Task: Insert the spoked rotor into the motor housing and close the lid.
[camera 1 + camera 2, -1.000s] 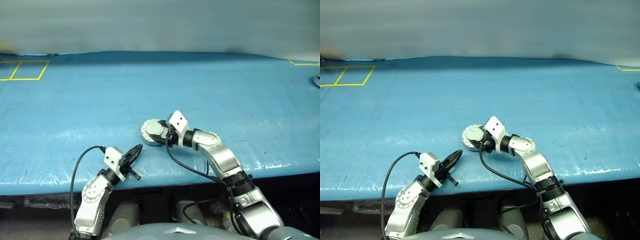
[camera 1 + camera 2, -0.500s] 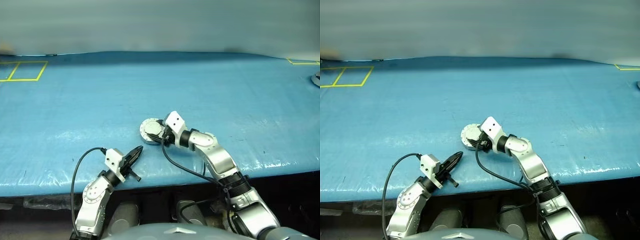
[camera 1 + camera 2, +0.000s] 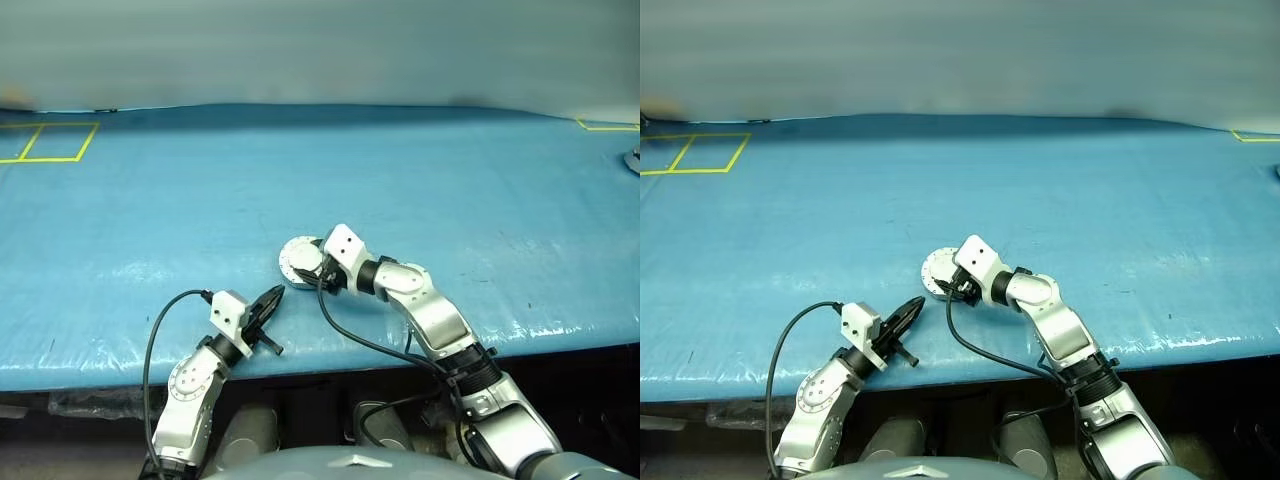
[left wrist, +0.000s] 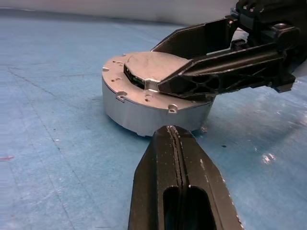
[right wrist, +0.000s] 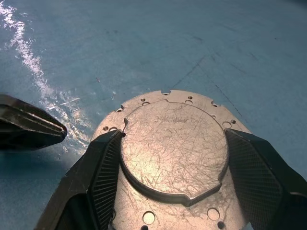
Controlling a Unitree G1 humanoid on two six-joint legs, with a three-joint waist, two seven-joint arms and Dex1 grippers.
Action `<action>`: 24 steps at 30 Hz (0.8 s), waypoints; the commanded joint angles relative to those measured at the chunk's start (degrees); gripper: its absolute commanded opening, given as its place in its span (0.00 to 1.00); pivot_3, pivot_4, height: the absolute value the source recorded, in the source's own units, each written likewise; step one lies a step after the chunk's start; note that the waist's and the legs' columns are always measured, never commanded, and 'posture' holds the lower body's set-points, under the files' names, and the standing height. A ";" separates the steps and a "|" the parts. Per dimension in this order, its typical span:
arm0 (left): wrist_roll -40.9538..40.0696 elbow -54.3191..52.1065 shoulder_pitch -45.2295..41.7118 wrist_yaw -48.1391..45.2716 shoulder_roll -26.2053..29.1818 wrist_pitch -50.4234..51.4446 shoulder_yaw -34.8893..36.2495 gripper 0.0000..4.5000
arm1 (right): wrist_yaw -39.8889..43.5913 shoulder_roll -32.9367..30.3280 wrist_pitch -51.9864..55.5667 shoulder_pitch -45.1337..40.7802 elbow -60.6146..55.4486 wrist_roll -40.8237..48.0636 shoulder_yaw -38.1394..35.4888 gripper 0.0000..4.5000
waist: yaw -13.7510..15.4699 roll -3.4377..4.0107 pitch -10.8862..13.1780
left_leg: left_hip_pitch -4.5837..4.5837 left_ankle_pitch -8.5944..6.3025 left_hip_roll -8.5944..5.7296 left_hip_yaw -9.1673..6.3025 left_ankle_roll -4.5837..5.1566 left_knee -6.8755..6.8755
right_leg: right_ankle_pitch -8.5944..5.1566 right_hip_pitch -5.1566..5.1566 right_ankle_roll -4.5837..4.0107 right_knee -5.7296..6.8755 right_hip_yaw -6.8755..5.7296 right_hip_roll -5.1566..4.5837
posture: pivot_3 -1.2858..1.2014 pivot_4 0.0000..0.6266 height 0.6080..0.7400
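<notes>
The motor housing (image 4: 144,112) is a silver-grey puck on the blue table, with the lid (image 5: 172,143) lying plain face up on it. My right gripper (image 5: 172,139) reaches over it from the right. Its two black fingers (image 5: 103,167) press against opposite sides of the lid's raised centre. My left gripper (image 3: 272,296) is shut and empty. It lies low over the table, with its tip (image 4: 173,132) pointing at the housing's near side, a little short of the wall. The spoked rotor is hidden.
Yellow tape squares (image 3: 45,140) mark the far left of the table, and more yellow tape (image 3: 605,126) marks the far right. A grey object (image 3: 633,158) sits at the right edge. The table's front edge (image 3: 330,360) runs just behind my left wrist.
My right wrist has turned slightly and swung a little to the left, its fingers staying on the lid. The left gripper has stayed shut and kept its place.
</notes>
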 commanded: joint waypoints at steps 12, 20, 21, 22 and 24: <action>-19.37 -12.99 -18.71 12.78 1.56 50.86 7.26 0.00 | -0.51 -0.43 6.93 2.12 0.17 0.08 0.26 0.67 | -0.14 0.04 -0.05 | 0.01 0.01 -0.14 -0.09 -0.01 -0.01 | 0.02 0.14 0.13 0.03 -0.09 0.27 | 0.52 0.24 1.00; -17.33 -11.03 -22.74 15.36 1.42 57.27 5.13 0.00 | -0.83 -0.15 6.72 2.00 0.14 0.05 0.29 0.67 | -0.08 0.05 -0.05 | 0.02 0.19 -0.19 -0.11 -0.33 -0.06 | 0.04 0.13 0.09 0.01 0.02 0.23 | 0.52 0.24 1.00; -17.43 -11.15 -22.60 15.19 1.31 57.56 4.79 0.00 | -0.89 -0.11 6.71 1.97 0.16 0.05 0.29 0.67 | -0.07 0.05 -0.05 | 0.02 0.20 -0.19 -0.12 -0.36 -0.06 | 0.04 0.14 0.09 0.01 0.06 0.15 | 0.52 0.24 1.00; -17.55 -11.29 -22.46 15.20 1.19 58.11 4.45 0.00 | -0.92 -0.09 6.69 1.97 0.17 0.03 0.31 0.67 | -0.05 0.05 -0.06 | 0.02 0.22 -0.19 -0.14 -0.39 -0.07 | 0.04 0.14 0.09 0.01 0.08 0.09 | 0.52 0.24 1.00; -15.98 -11.06 -22.16 15.81 1.81 59.01 2.68 0.00 | -1.00 -0.07 6.67 2.08 0.02 -0.02 0.41 0.67 | 0.00 0.04 -0.08 | 0.02 0.24 -0.19 -0.18 -0.42 -0.07 | 0.04 0.14 0.08 0.01 0.08 0.08 | 0.52 0.24 1.00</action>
